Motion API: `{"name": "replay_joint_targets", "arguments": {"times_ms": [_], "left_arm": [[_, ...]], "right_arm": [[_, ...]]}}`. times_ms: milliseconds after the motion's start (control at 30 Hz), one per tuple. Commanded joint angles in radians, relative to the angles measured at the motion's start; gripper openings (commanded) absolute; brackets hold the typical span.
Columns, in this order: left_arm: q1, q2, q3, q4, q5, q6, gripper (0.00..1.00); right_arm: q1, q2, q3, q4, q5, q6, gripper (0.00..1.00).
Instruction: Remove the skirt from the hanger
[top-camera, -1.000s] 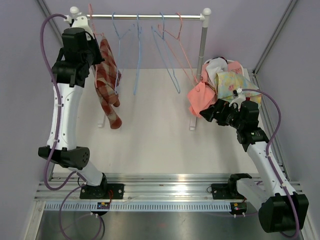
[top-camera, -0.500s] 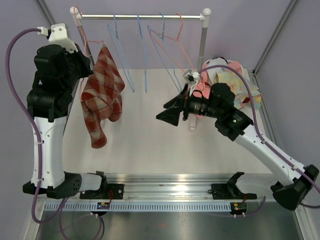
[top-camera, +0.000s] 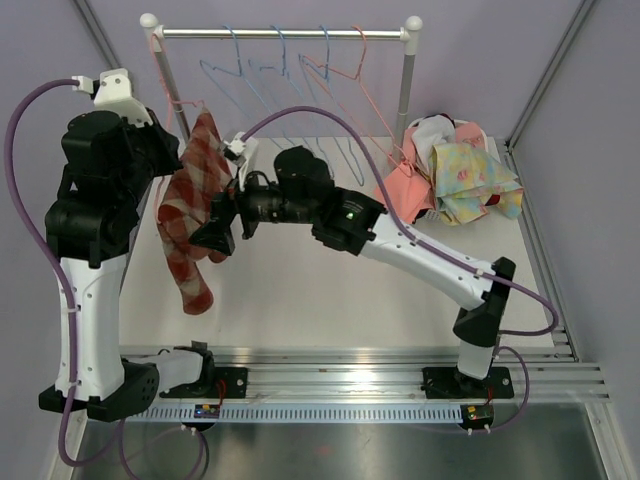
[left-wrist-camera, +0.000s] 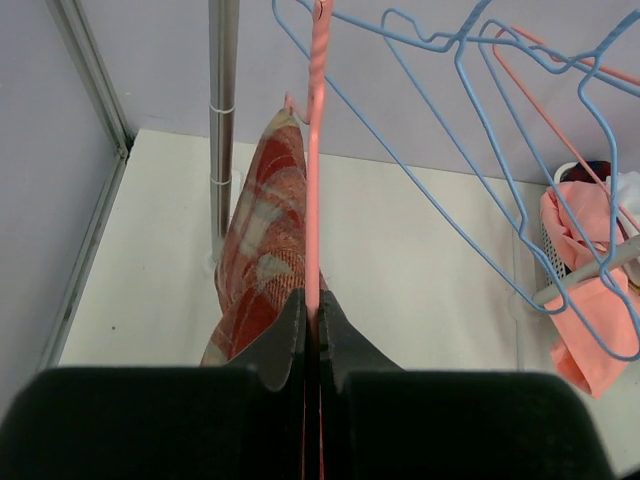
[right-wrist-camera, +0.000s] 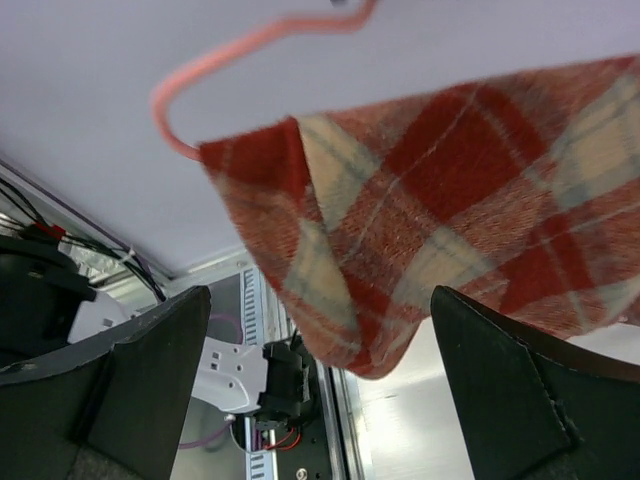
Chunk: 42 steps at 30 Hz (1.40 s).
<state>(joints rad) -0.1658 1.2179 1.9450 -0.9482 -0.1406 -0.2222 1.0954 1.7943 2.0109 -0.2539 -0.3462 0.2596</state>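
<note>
One red checked skirt (top-camera: 188, 210) hangs on one pink hanger (left-wrist-camera: 316, 150), near the left end of the rail (top-camera: 280, 33). The left gripper (left-wrist-camera: 312, 310) is pinched tight on that hanger's wire. The right gripper (right-wrist-camera: 320, 300) reaches across with its two fingers spread wide, and the skirt is just in front of them. Three blue hangers (top-camera: 280, 45) and a second pink hanger (top-camera: 358, 45) hang on the rail. One pile of clothes (top-camera: 455, 170) sits on the right.

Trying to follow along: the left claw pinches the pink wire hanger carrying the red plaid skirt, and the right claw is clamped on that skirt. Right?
Not quite. The right gripper is wide open, with the red plaid skirt hanging unclamped ahead of it; the right wrist view shows this. The left gripper does pinch the pink wire hanger.
</note>
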Motion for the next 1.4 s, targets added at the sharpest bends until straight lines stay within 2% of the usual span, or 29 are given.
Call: {"name": "replay_joint_targets", "arguments": {"times_ms": [0, 233, 267, 367, 400, 600, 700, 900, 1033, 1200, 1367], "left_arm": [[-0.003, -0.049, 0.012, 0.109, 0.041, -0.003, 0.0], [-0.005, -0.075, 0.012, 0.108, 0.047, -0.002, 0.0], [-0.005, -0.075, 0.011, 0.108, 0.044, 0.001, 0.0], [-0.005, -0.077, 0.0, 0.109, 0.032, 0.006, 0.0], [-0.005, -0.078, -0.001, 0.112, 0.023, 0.009, 0.0], [-0.005, -0.08, 0.003, 0.115, -0.017, 0.027, 0.0], [-0.005, -0.066, 0.008, 0.114, -0.097, 0.049, 0.0], [-0.003, -0.043, -0.021, 0.12, -0.149, 0.053, 0.0], [-0.003, -0.043, -0.04, 0.126, -0.183, 0.058, 0.0], [-0.003, -0.06, -0.086, 0.131, -0.206, 0.064, 0.0], [-0.003, -0.104, -0.13, 0.138, -0.209, 0.069, 0.0]], "right_arm": [[0.052, 0.068, 0.092, -0.053, 0.053, -0.04, 0.99], [0.072, 0.125, 0.106, -0.041, 0.075, -0.028, 0.99], [0.073, 0.12, 0.1, -0.036, 0.066, -0.028, 0.77], [0.086, 0.085, 0.057, -0.022, 0.085, -0.029, 0.24], [0.092, 0.067, 0.037, -0.01, 0.098, -0.033, 0.0], [0.118, -0.174, -0.23, 0.057, 0.194, -0.031, 0.0], [0.173, -0.346, -0.377, 0.022, 0.268, -0.043, 0.0], [0.288, -0.757, -0.616, -0.161, 0.587, 0.022, 0.0], [0.288, -1.025, -0.701, -0.275, 0.787, 0.07, 0.0], [0.29, -1.09, -0.64, -0.386, 0.949, 0.031, 0.0], [0.29, -0.989, -0.537, -0.328, 1.116, -0.094, 0.0]]}}
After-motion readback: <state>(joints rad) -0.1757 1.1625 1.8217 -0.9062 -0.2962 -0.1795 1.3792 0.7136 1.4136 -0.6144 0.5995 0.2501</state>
